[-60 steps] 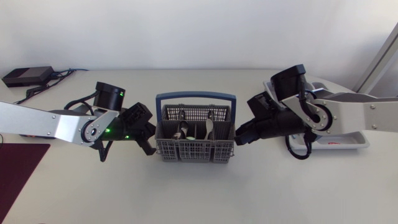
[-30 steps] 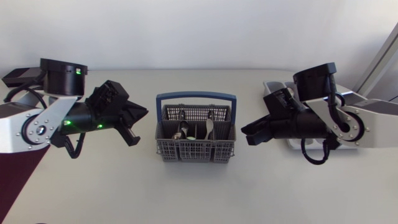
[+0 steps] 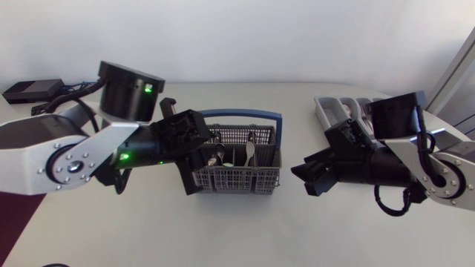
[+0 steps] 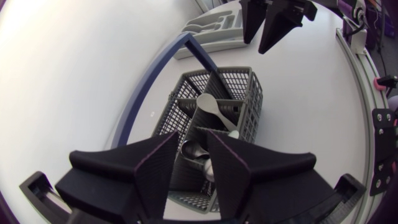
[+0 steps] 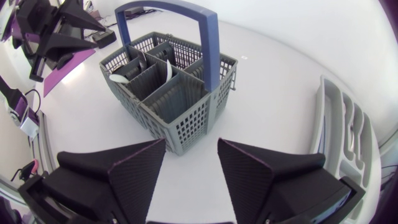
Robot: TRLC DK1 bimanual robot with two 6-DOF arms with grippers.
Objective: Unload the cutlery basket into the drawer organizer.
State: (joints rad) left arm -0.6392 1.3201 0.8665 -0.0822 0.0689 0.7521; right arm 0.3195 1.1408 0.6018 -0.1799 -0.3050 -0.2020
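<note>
over the last second the left gripper (image 3: 196, 154) has swung in from the left and now hangs above the left compartments of the cutlery basket (image 3: 239, 180), its fingers spread and holding nothing. the right gripper (image 3: 306, 176) has backed off to the right, also released, apart from the basket. the grey basket stands mid-table, its blue handle (image 3: 245, 115) upright and spoons (image 3: 250, 153) inside. the drawer organizer (image 3: 335, 111) lies at the far right, beyond the right arm.

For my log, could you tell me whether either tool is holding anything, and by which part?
Nothing is held. The left tool is open above the spoons in the basket; the right tool is open, clear of it.
</note>
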